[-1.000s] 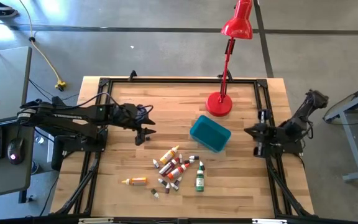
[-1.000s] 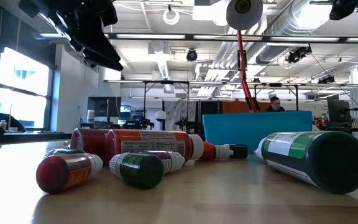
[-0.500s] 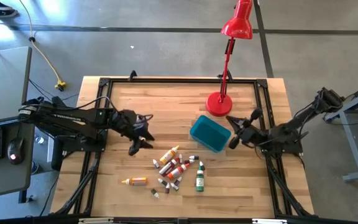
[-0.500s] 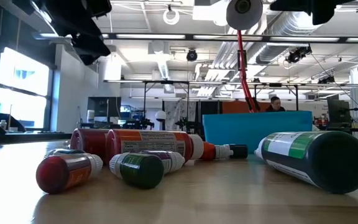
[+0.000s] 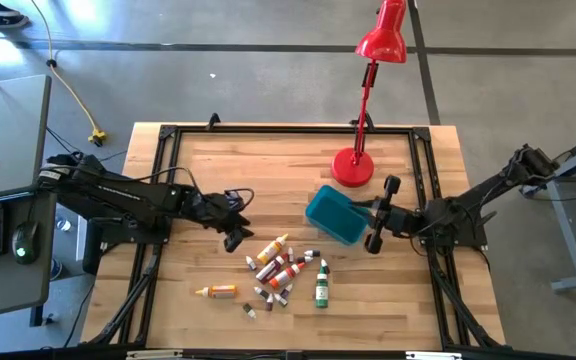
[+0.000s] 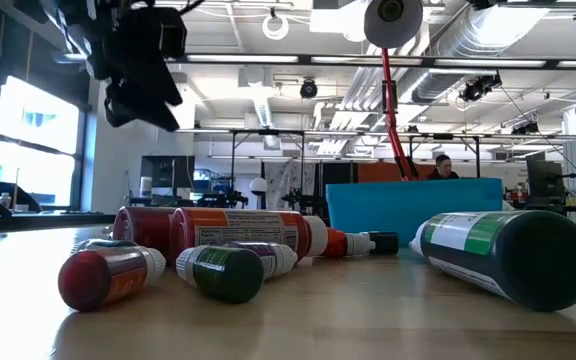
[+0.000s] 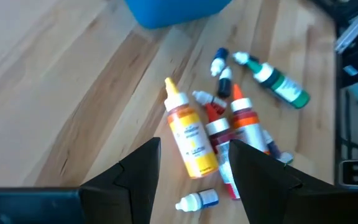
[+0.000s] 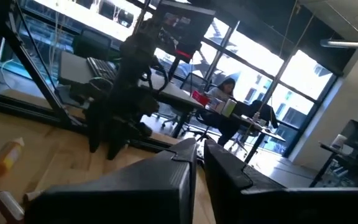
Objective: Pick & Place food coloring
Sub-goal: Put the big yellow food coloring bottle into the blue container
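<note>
The food coloring bottles (image 5: 283, 270) lie on their sides in a loose cluster on the wooden table, near its front middle. Among them are a yellow one (image 7: 188, 134), a green one (image 7: 281, 87) and red ones (image 7: 244, 121). One orange-yellow bottle (image 5: 216, 291) lies apart to the left. My left gripper (image 5: 233, 240) is open and hovers just left of the cluster; its fingers frame the yellow bottle in the left wrist view (image 7: 194, 149) without touching it. My right gripper (image 5: 366, 212) is beside the teal tub's right side, and its fingers stand close together (image 8: 199, 152).
A teal rectangular tub (image 5: 337, 214) stands right of centre, just behind the cluster. A red desk lamp stands with its base (image 5: 353, 167) behind the tub. A black frame (image 5: 168, 135) runs along the table's edges. Bare wood lies at the far left and along the front.
My left gripper has moved down and toward the table's near edge, closing on the bottle cluster. My right gripper has swung from the right edge toward the tub. The bottles have not moved.
</note>
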Motion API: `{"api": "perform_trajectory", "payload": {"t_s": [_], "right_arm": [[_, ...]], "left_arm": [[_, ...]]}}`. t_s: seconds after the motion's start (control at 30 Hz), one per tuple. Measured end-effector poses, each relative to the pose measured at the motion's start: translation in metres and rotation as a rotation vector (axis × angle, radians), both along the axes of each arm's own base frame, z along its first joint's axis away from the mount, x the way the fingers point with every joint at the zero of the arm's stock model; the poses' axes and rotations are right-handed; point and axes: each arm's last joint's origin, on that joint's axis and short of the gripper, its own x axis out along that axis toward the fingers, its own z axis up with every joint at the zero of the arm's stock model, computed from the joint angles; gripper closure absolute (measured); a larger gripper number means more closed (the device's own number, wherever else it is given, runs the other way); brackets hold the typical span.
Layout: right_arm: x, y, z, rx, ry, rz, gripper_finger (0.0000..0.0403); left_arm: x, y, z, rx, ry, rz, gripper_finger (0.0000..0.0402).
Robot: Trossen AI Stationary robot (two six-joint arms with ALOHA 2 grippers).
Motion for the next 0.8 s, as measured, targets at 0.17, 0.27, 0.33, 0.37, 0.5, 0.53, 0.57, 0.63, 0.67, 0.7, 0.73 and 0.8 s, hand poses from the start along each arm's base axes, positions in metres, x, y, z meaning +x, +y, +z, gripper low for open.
{"api": "perform_trajectory", "payload": {"t_s": [0.17, 0.27, 0.33, 0.37, 0.5, 0.53, 0.57, 0.63, 0.67, 0.7, 0.73, 0.8], "right_arm": [[0.001, -0.002, 0.0, -0.05, 0.016, -0.019, 0.0369], [0.002, -0.001, -0.002, -0.061, 0.023, 0.025, 0.037], [0.002, 0.0, -0.001, -0.048, 0.017, 0.039, 0.0372], [0.002, 0.0, -0.001, -0.029, 0.011, 0.041, 0.0371], [0.003, -0.004, -0.002, -0.007, 0.01, 0.025, 0.0352], [0.004, -0.005, -0.002, -0.007, 0.011, 0.025, 0.0344], [0.006, -0.006, -0.003, -0.002, 0.013, 0.026, 0.0335], [0.01, -0.009, -0.006, 0.029, 0.019, 0.037, 0.0315], [0.013, -0.012, -0.008, 0.042, 0.023, 0.04, 0.0304], [0.016, -0.014, -0.01, 0.05, 0.029, 0.043, 0.0293], [0.018, -0.016, -0.012, 0.055, 0.036, 0.038, 0.0283], [0.021, -0.02, -0.015, 0.06, 0.047, 0.01, 0.0264]], "left_arm": [[0.005, -0.001, -0.009, 0.005, 0.044, 0.002, 0.0213], [0.007, -0.001, -0.011, 0.006, 0.048, 0.002, 0.0213], [0.007, -0.001, -0.01, 0.005, 0.038, 0.002, 0.0213], [0.008, -0.001, -0.01, 0.005, 0.028, 0.002, 0.0213], [0.013, -0.002, -0.004, -0.012, -0.05, -0.005, 0.0213], [0.014, -0.003, -0.002, -0.017, -0.075, -0.006, 0.0213], [0.016, -0.003, 0.001, -0.023, -0.104, -0.006, 0.0213], [0.019, -0.003, 0.005, -0.031, -0.161, -0.008, 0.0213], [0.02, -0.003, 0.007, -0.034, -0.181, -0.008, 0.0213], [0.021, -0.004, 0.008, -0.035, -0.196, -0.009, 0.0213], [0.021, -0.004, 0.009, -0.037, -0.205, -0.009, 0.0213], [0.021, -0.004, 0.009, -0.037, -0.207, -0.008, 0.0213]]}}
